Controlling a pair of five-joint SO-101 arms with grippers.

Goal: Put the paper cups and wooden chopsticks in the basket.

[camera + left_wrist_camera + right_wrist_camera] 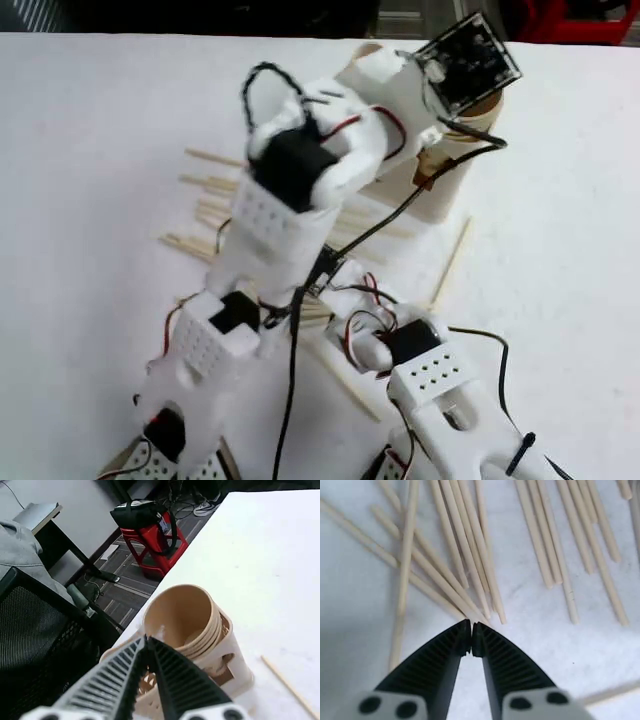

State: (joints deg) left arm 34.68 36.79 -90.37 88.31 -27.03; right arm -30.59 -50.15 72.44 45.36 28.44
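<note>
- My right claw (471, 632), ribbed black plastic, is pressed together, its tips right at the ends of the wooden chopsticks (470, 570).
- Those chopsticks are pale, slim, straight sticks, scattered from the table's middle out toward 9 o'clock in the high view; a lone chopstick (450, 262) lies apart toward 3 o'clock.
- My left claw (148, 642) is pressed together too, pinching nothing, close by the basket (237, 667) at 1 o'clock.
- The basket is cream plastic with cut-out walls; smooth tan paper cups (182, 612) stand nested inside it.
- The table (90, 130) is matte white.
- Beyond its edge stand a red stool (155, 547) and a black mesh chair (40, 635).
</note>
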